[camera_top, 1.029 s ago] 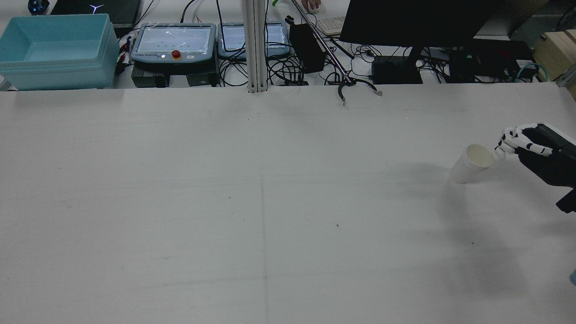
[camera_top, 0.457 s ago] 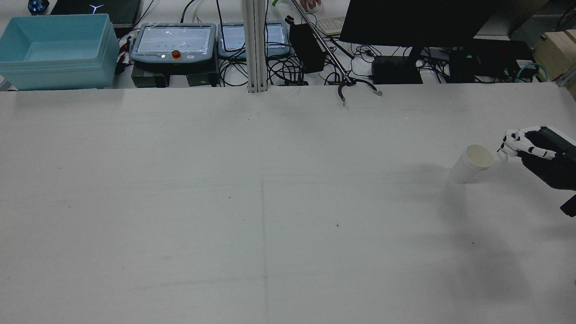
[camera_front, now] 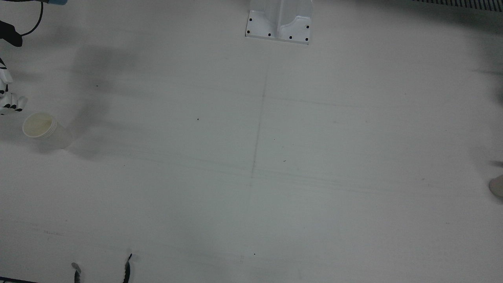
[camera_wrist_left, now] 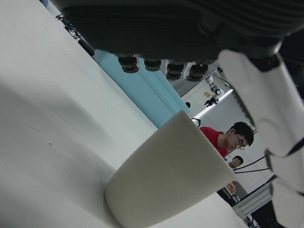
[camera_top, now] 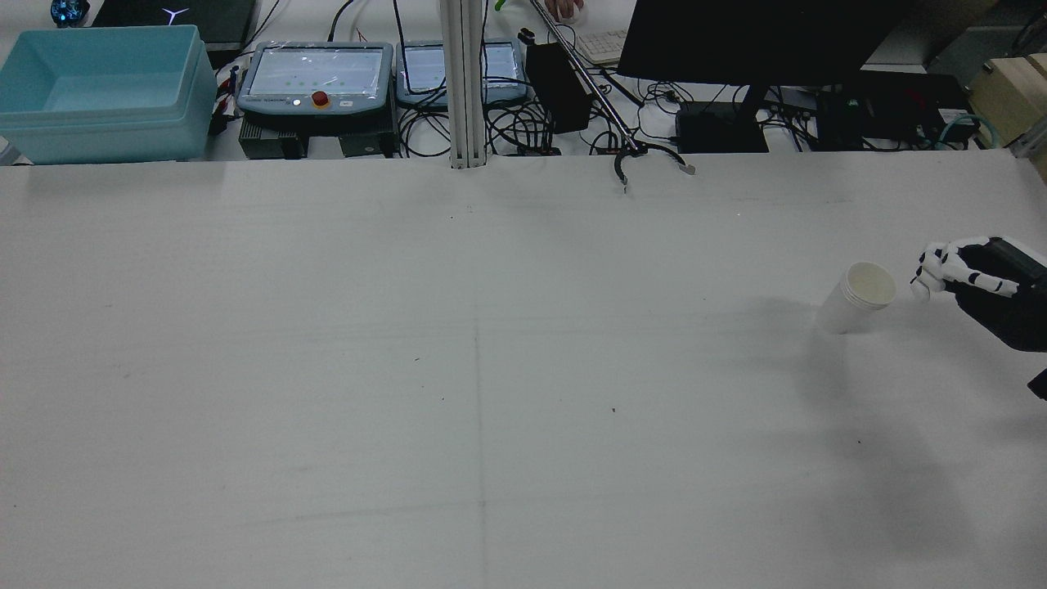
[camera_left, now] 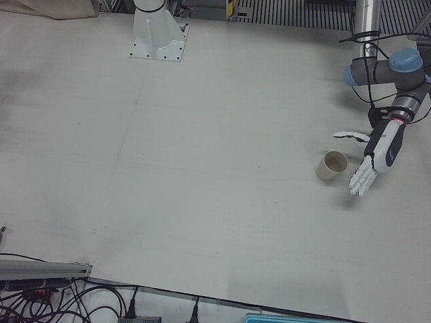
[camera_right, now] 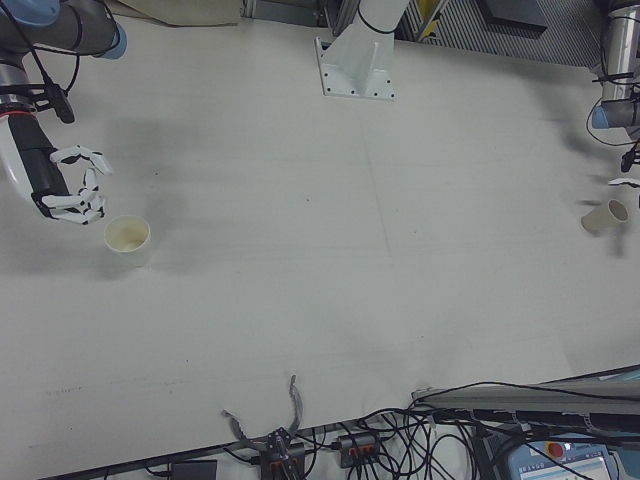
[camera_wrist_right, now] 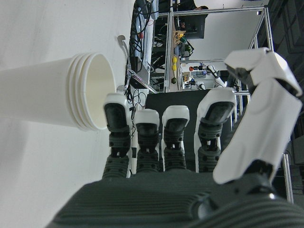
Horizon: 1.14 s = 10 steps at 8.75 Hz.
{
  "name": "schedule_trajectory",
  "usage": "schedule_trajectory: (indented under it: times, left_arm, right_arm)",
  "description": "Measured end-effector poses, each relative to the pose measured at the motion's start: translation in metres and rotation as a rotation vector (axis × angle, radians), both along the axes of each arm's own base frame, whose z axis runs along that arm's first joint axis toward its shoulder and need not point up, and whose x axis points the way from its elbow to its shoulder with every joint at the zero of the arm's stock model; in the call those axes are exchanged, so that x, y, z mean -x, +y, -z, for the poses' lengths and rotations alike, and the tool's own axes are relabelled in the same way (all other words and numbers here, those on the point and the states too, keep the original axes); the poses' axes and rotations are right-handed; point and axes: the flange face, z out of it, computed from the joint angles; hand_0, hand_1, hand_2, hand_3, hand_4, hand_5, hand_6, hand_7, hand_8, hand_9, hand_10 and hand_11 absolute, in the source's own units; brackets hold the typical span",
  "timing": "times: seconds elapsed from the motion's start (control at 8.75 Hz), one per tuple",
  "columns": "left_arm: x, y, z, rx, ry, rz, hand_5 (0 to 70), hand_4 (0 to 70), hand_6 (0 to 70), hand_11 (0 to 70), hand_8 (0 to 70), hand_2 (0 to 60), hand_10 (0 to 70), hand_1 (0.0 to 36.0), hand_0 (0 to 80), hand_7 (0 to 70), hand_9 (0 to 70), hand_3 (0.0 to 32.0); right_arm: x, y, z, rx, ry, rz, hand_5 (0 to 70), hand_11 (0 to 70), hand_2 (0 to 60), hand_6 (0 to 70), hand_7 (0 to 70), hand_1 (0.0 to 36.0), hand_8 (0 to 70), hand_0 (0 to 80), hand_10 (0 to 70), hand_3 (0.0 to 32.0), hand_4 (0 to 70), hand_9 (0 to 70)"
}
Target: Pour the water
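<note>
My right hand (camera_top: pixel 953 270) hangs just beside the white paper cup (camera_top: pixel 859 296), fingers curled but apart, holding nothing. My left hand (camera_left: pixel 374 161) is spread empty next to the beige cup (camera_left: pixel 332 165); both cups stand upright on the table (camera_top: pixel 491 368), near opposite edges.

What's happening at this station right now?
Two robot arms work a white table with a cup before each. The right hand, fingers curled but apart, sits beside a white paper cup without touching it. The left hand, fingers spread, sits next to a beige cup, also holding nothing. Both cups stand upright, and no pouring has started.
</note>
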Motion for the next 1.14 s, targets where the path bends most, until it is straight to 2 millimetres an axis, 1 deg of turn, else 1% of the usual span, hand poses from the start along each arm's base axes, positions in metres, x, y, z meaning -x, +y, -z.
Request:
schedule_trajectory:
  times: [0.23,0.46,0.8,0.91,1.14]
  left_arm:
    - [-0.015,-0.008,0.004,-0.017,-0.022,-0.025,3.4,11.4,5.1,5.0,2.5,17.5,2.8,9.7,44.5,8.8,0.3,0.0]
    - [-0.03,-0.019,0.01,-0.025,-0.031,-0.045,3.8,12.6,5.7,5.2,2.7,17.2,2.9,9.7,44.9,9.3,0.4,0.0]
    - [-0.036,-0.026,0.013,-0.022,-0.036,-0.05,3.9,14.5,6.6,5.3,2.9,14.9,3.0,8.9,44.9,10.0,0.6,0.0]
    - [-0.037,-0.027,0.013,-0.021,-0.037,-0.05,4.4,15.4,7.2,5.7,3.2,14.4,3.2,9.4,45.8,10.3,0.8,0.0]
    - [-0.039,-0.031,0.014,-0.02,-0.038,-0.05,4.7,16.4,7.8,5.9,3.5,14.8,3.4,9.2,45.6,10.9,1.4,0.0]
  right_arm:
    - [-0.001,0.003,-0.002,0.004,0.003,0.002,46.9,58.3,36.5,55.9,63.0,12.4,50.3,48.6,41.6,0.0,57.7,67.1]
    - [-0.002,0.004,-0.004,0.007,0.005,0.001,46.0,57.8,36.0,55.0,62.2,12.2,49.6,48.5,41.2,0.0,56.2,66.3]
    - [-0.003,0.004,-0.004,0.007,0.005,0.0,45.5,57.1,34.4,54.3,61.5,12.2,49.0,48.5,40.7,0.0,54.3,65.5]
    - [-0.003,0.004,-0.004,0.007,0.005,0.0,45.3,56.7,33.8,54.1,61.6,12.1,48.8,48.6,40.4,0.0,54.1,65.3]
    - [-0.004,0.005,-0.004,0.008,0.005,-0.001,44.6,56.8,33.2,53.4,60.9,11.9,48.5,48.4,40.5,0.0,52.5,65.0]
